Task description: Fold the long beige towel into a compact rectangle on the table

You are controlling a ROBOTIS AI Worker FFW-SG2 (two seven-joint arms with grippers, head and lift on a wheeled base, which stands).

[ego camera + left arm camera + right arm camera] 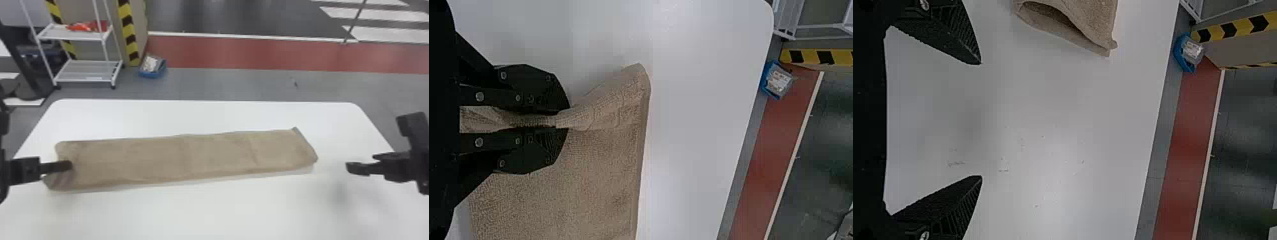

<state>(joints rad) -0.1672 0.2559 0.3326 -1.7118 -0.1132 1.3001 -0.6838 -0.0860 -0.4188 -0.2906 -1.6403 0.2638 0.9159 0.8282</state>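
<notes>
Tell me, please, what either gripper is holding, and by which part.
The left gripper pinches the towel by a bunched fold at its left end; the right gripper holds nothing.

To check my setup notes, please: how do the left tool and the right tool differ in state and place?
The left tool is shut on the towel; the right tool is wide open and empty. The left tool is at the towel's left end, the right tool beyond its right end. Both are black.

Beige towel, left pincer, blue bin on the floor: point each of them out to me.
Beige towel [178,159]: head view, middle of its upper face.
Left pincer [565,119]: left wrist view, midway between its fingertips.
Blue bin [150,75]: head view, its near wall.
</notes>
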